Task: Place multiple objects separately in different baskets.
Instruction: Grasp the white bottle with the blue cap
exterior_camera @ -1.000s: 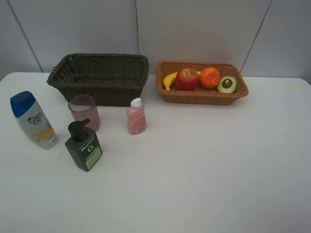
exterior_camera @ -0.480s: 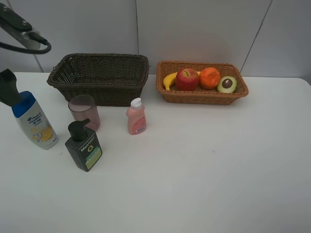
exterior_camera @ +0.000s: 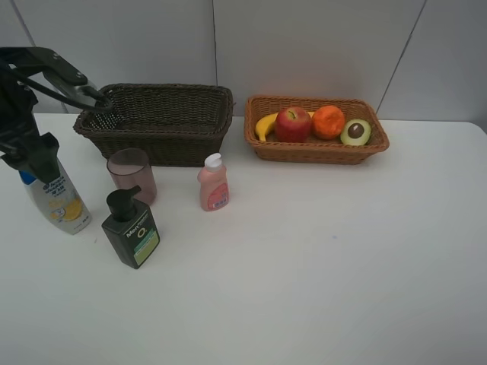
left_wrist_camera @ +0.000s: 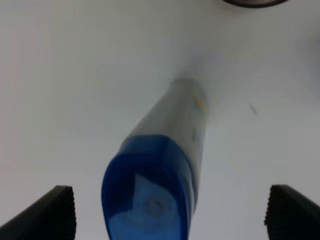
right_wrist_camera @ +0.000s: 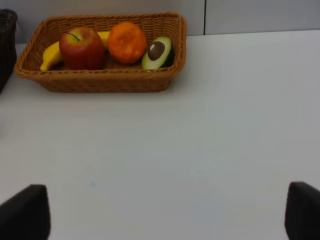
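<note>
The fruit is sorted: the yellow banana, red apple, orange and avocado half all lie together in the light tan basket at the far right of the table. The dark brown basket at the far left holds nothing that can be seen, and that is presumably where the toiletries belong.

Those four stand upright on the table, near of the dark basket. They are the white blue-capped shampoo bottle at far left, the pink translucent cup, the dark pump bottle and the small pink bottle.

The left gripper hangs directly above the shampoo bottle with its jaws spread wide. One finger stands to each side of the blue cap, well clear of it and not touching. This looks like a line-up for a top-down grasp of the bottle.

The right gripper is likewise spread and holds nothing. It waits over bare table near of the tan basket, likely kept out of the way.
</note>
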`<state>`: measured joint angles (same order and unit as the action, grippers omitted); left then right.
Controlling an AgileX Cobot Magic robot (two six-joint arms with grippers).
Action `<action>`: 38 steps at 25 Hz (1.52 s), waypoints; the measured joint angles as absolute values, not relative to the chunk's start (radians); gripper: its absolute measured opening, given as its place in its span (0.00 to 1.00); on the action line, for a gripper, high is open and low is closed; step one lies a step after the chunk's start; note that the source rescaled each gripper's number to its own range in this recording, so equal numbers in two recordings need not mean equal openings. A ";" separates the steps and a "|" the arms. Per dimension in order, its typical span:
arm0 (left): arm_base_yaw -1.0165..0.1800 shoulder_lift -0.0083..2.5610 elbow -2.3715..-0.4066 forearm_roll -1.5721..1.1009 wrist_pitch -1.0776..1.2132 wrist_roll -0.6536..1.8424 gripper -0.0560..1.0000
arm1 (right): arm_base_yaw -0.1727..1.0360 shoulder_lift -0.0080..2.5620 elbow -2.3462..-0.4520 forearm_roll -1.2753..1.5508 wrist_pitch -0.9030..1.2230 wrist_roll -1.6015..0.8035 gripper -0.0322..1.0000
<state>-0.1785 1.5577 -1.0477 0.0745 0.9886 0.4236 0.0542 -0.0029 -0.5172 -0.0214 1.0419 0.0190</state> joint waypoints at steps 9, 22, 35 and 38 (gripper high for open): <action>-0.179 1.658 -1.048 0.075 0.945 0.424 1.00 | 0.054 -0.003 -0.517 -0.021 1.042 0.019 1.00; -0.179 1.727 -1.048 0.075 0.943 0.428 1.00 | 0.054 -0.003 -0.517 -0.021 1.042 0.019 1.00; -0.179 1.727 -1.050 0.072 0.948 0.426 0.50 | 0.054 -0.003 -0.517 -0.021 1.042 0.019 1.00; -0.179 1.727 -1.050 0.072 0.948 0.422 0.50 | 0.054 -0.003 -0.517 -0.021 1.042 0.020 1.00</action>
<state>-0.1785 1.7270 -1.0497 0.0718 0.9485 0.4221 0.0542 -0.0029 -0.5172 -0.0214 1.0419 0.0198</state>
